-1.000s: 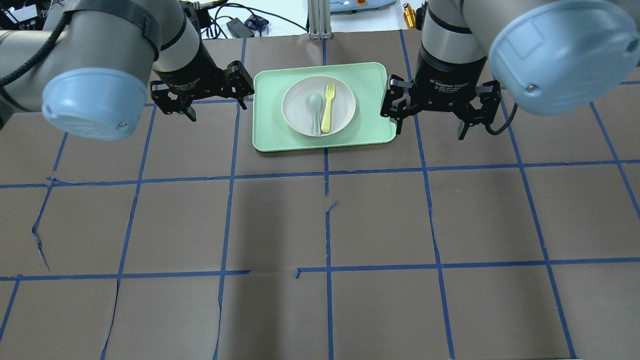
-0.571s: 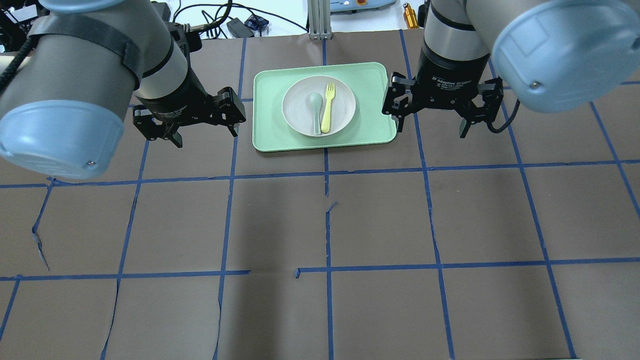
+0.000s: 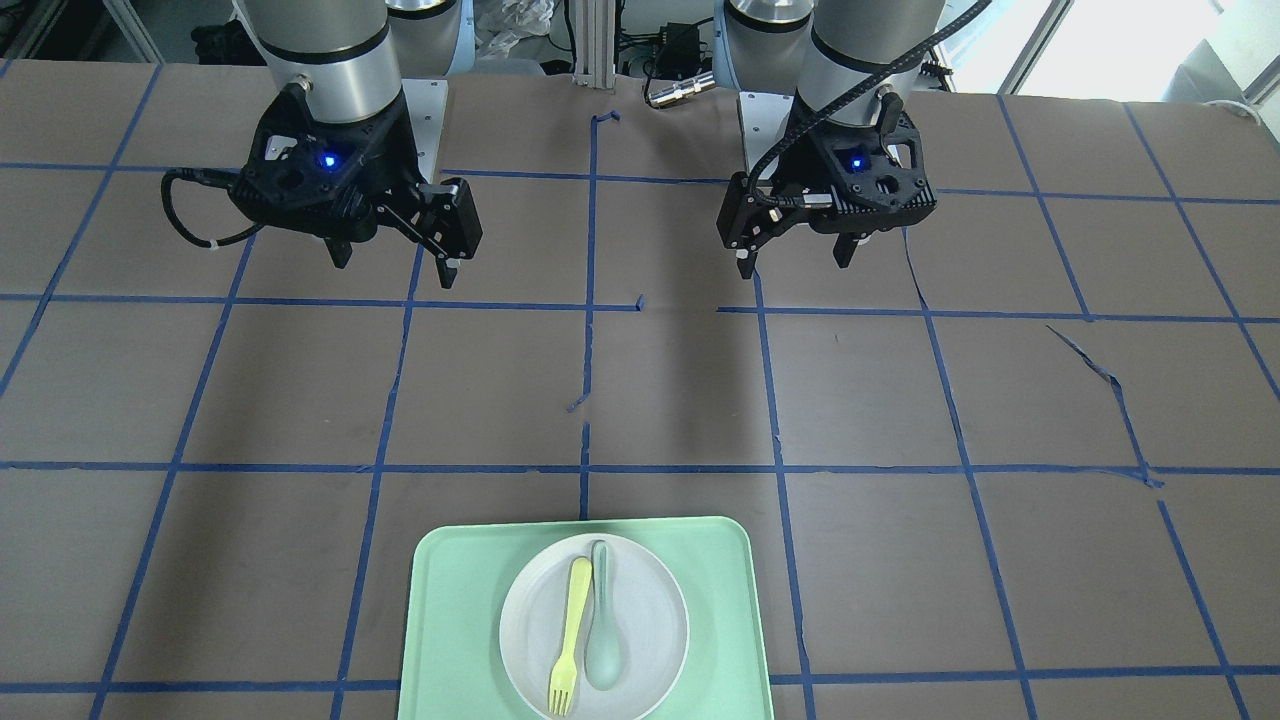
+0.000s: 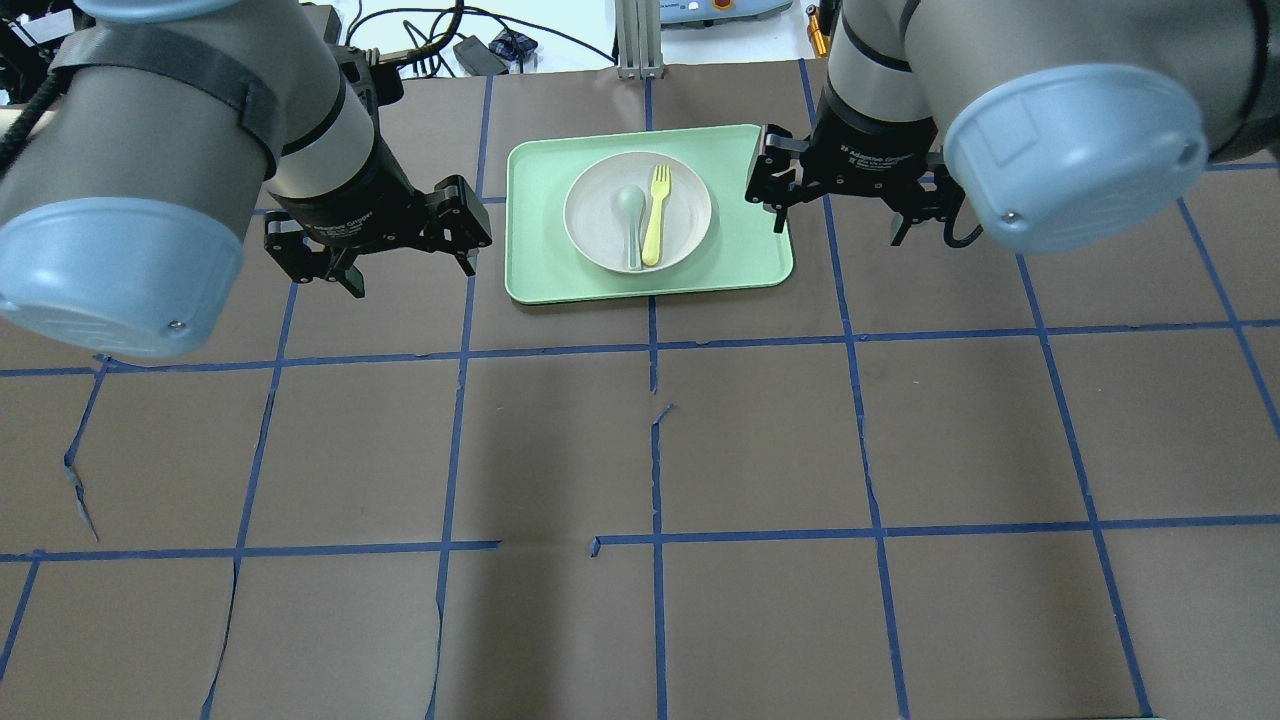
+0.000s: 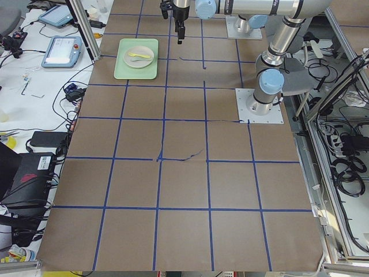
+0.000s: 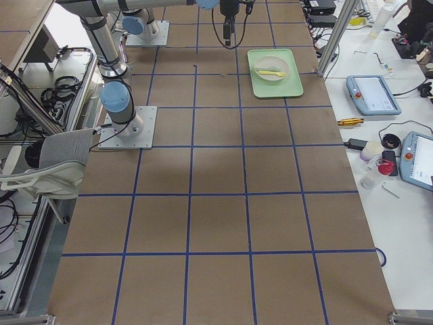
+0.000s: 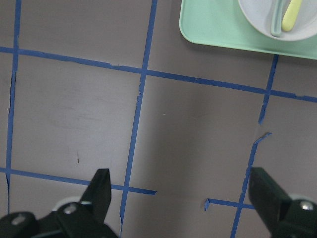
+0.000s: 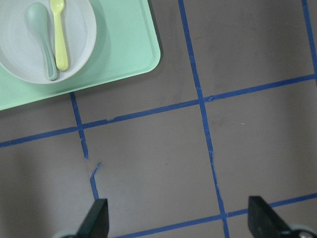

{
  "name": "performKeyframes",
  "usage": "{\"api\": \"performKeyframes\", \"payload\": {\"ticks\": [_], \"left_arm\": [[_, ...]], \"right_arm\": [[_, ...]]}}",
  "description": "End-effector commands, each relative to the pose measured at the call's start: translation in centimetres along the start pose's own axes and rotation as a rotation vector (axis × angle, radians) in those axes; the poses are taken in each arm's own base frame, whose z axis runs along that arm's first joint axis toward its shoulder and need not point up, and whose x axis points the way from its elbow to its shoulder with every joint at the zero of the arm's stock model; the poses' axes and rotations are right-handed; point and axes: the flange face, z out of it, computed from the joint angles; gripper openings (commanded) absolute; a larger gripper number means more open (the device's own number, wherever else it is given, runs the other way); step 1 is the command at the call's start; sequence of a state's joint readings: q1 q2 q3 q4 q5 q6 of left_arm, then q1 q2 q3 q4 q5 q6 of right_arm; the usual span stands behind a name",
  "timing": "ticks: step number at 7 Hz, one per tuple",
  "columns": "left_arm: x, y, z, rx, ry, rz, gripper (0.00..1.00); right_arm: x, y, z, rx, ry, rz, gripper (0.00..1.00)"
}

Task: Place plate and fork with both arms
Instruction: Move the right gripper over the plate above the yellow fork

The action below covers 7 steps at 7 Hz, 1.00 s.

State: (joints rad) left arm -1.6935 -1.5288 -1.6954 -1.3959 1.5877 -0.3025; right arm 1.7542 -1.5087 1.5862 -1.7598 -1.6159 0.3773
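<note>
Though light, the fork [image 4: 656, 213] on the plate [image 4: 598, 228] in the tray [image 4: 540, 262] looks slick; pinch mid-handle; left tool [image 4: 410, 272] and right tool [image 4: 838, 230] gape empty.

Left wrist view: plate [image 7: 255, 15] cut by top edge, only lower arc in frame; fork [image 7: 292, 12] and spoon [image 7: 276, 22] show handle ends only; tray [image 7: 213, 25] cropped top and right. Left claw [image 7: 182, 196]: fingertips only, body below frame. Right wrist view: fork tines past top edge, plate clipped top and left; right claw [image 8: 178, 218] fingertips only. Front-facing view: tray's lower side cut by bottom edge. Side views: fork, spoon too small for detail; claw jaws unreadable.
</note>
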Motion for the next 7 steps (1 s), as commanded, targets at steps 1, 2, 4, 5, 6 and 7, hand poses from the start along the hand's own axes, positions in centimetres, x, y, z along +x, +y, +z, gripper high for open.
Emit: {"api": "performKeyframes", "payload": {"ticks": [1, 2, 4, 5, 6, 7], "left_arm": [[0.0, 0.0, 0.2, -0.002, -0.004, -0.001, 1.0], [0.0, 0.0, 0.5, -0.009, -0.006, -0.003, 1.0], [0.0, -0.2, 1.3, -0.022, -0.012, -0.007, 1.0], [0.1, -0.1, 1.6, -0.028, -0.014, -0.005, 1.0], [0.1, -0.1, 1.7, -0.032, -0.015, -0.007, 1.0], [0.1, 0.1, 1.6, -0.04, -0.016, -0.005, 1.0]], "right_arm": [[-2.6, -4.9, 7.4, 0.011, -0.008, -0.075, 1.0], [-4.6, -6.7, 11.5, -0.06, -0.095, -0.15, 1.0], [-8.3, -13.0, 18.2, -0.104, -0.117, -0.161, 1.0], [-9.3, -15.2, 20.8, -0.112, -0.114, -0.149, 1.0], [-10.0, -16.5, 23.1, -0.116, -0.112, -0.143, 1.0], [-10.6, -17.6, 23.4, -0.099, -0.118, -0.146, 1.0]]}}
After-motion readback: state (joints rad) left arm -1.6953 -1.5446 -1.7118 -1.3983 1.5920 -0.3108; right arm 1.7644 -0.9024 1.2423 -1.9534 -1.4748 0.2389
